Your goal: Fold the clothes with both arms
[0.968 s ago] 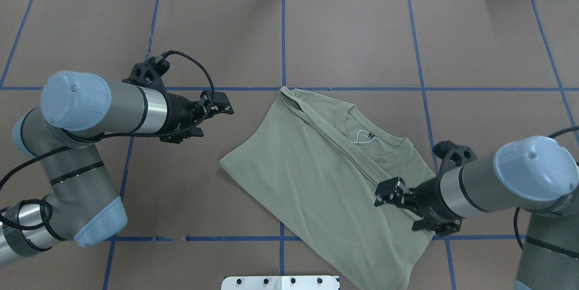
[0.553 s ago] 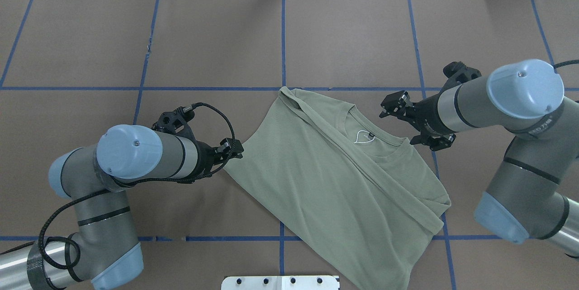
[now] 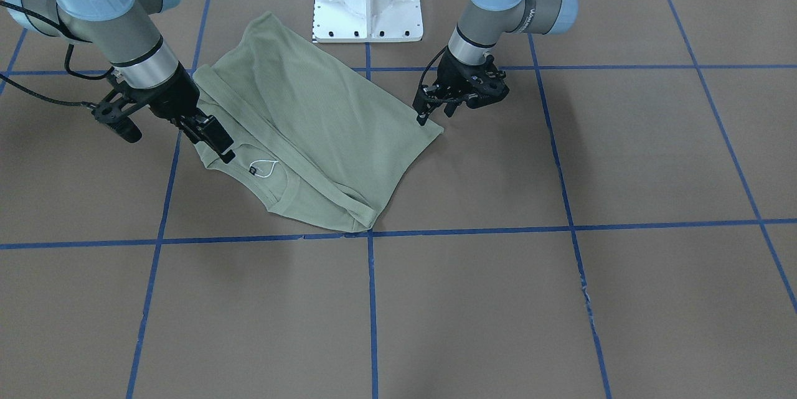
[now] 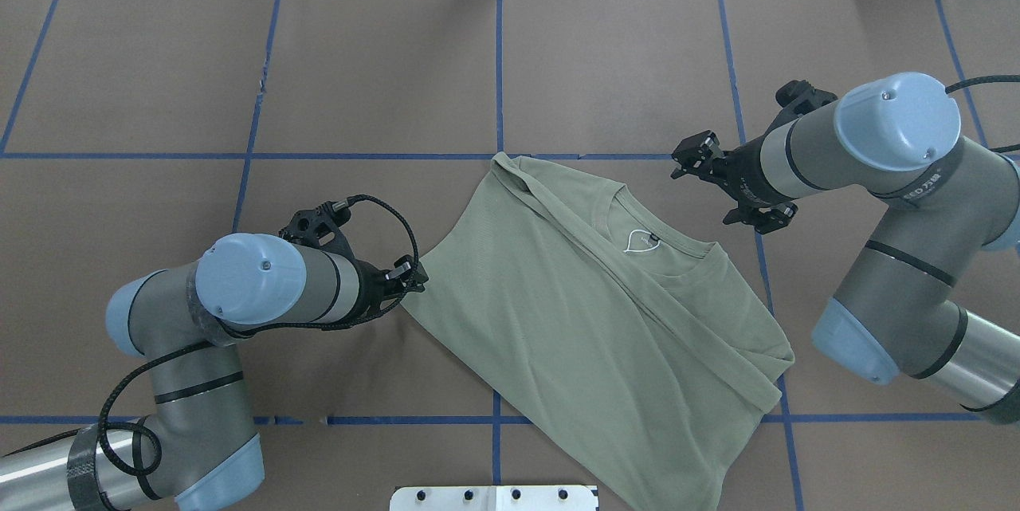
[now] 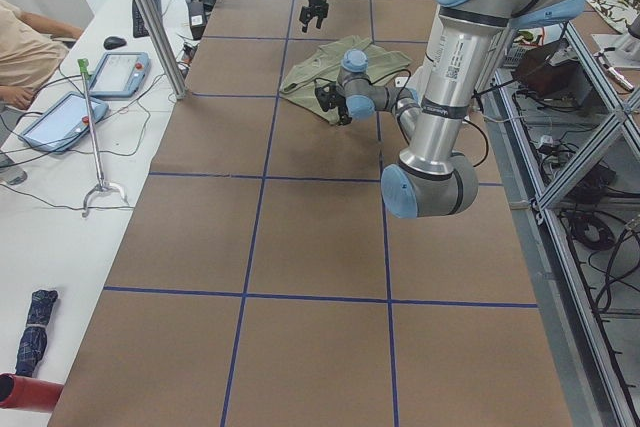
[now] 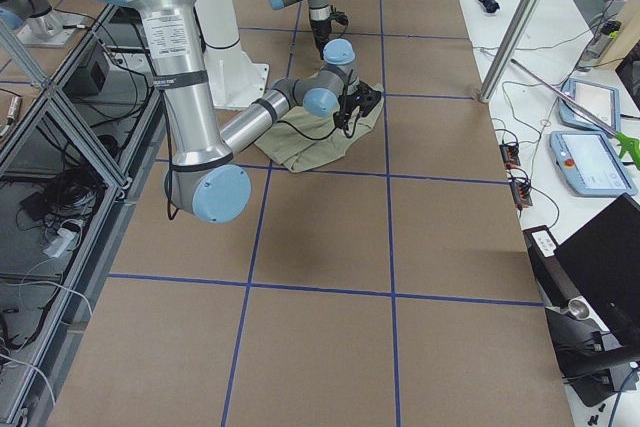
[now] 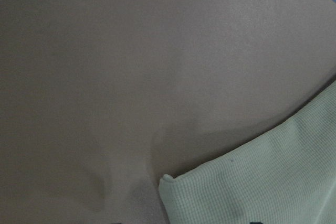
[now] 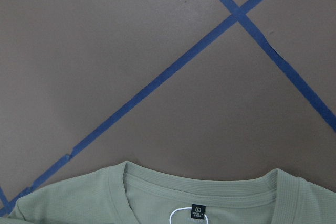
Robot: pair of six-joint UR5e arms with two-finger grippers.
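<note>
Now repositioned for another fold.
Jaws apart, the left tool (image 4: 410,272) has swung down to the left corner of the shirt (image 4: 574,304); the right tool (image 4: 705,190), also apart, has left its lower right for the collar (image 8: 199,187). The shirt lies mid-frame on the counter (image 4: 358,56), ungripped; grasping seems next.

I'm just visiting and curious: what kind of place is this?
Likely a robotics research lab: two silver-grey tubular robot arms, left and right, flank a sage-green knit shirt on a brown table gridded with blue tape, with handheld control tablets alongside.
</note>
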